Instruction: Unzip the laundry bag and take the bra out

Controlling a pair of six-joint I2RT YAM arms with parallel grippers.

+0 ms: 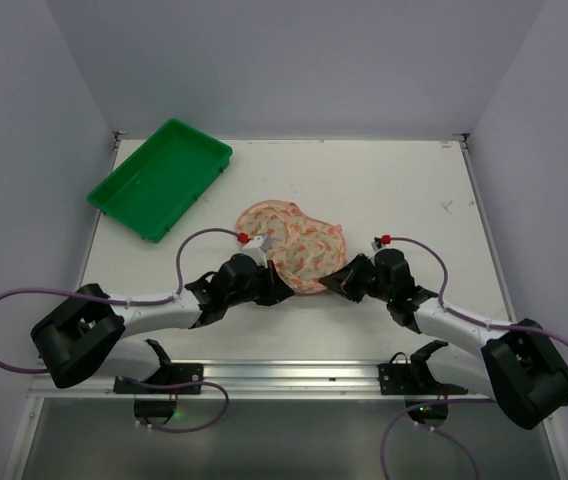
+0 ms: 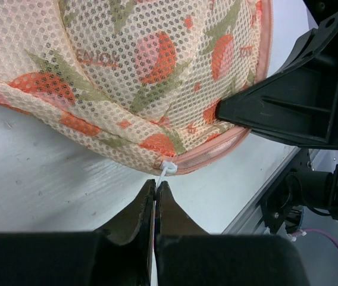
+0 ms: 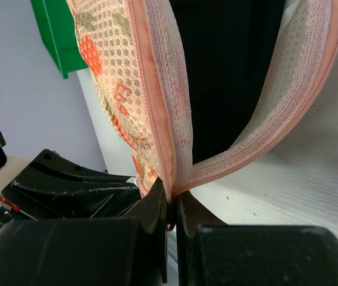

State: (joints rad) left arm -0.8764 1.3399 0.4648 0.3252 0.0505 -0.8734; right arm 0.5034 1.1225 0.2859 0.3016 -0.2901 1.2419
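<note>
The laundry bag (image 1: 292, 240) lies mid-table, cream mesh with orange and green print and pink zipper trim. My left gripper (image 2: 156, 185) is shut on the white zipper pull (image 2: 168, 168) at the bag's near edge (image 2: 205, 158). My right gripper (image 3: 172, 199) is shut on the pink trim (image 3: 157, 113) at the bag's near right end, where the zipper gapes open onto a dark interior (image 3: 225, 71). In the top view the left gripper (image 1: 272, 287) and the right gripper (image 1: 344, 281) sit close together at the bag's near rim. The bra is hidden.
A green plastic tray (image 1: 161, 178) stands at the back left, also showing in the right wrist view (image 3: 53, 36). The right gripper's black body (image 2: 300, 101) sits just right of the left gripper. The table's metal front rail (image 1: 294, 372) runs near the arm bases.
</note>
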